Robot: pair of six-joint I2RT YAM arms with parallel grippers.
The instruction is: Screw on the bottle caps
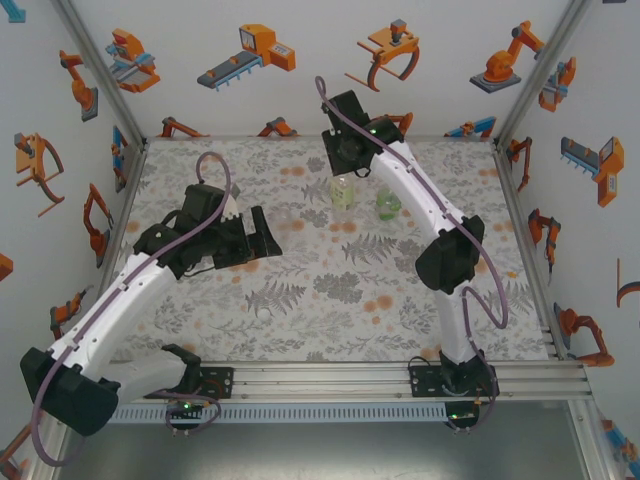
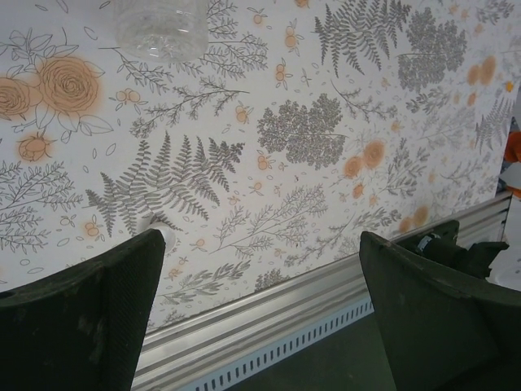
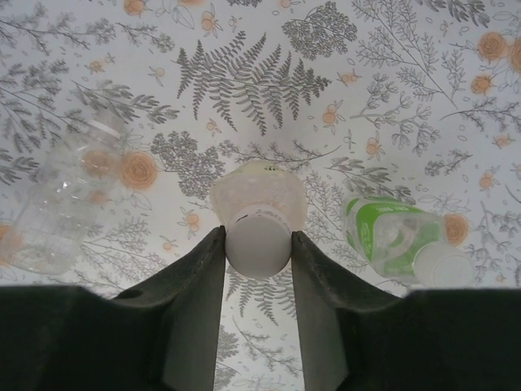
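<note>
My right gripper [image 3: 257, 238] is opening around a white cap [image 3: 257, 248] that sits on the neck of the taller clear bottle [image 3: 259, 194], seen from above. In the top view this gripper [image 1: 345, 165] hangs over that bottle [image 1: 343, 192] at the back of the mat. The squat green-tinted bottle [image 3: 389, 236] stands just to its right [image 1: 388, 205], with a pale top. My left gripper [image 2: 260, 244] is open with nothing between its fingers, above the mat's left part. A small white cap [image 2: 166, 236] lies on the mat, half hidden by the left finger.
A third clear bottle [image 3: 61, 204] stands left of the taller one, also at the top of the left wrist view [image 2: 159, 28]. The aluminium rail [image 2: 269, 314] runs along the mat's near edge. Printed walls close in the back and sides.
</note>
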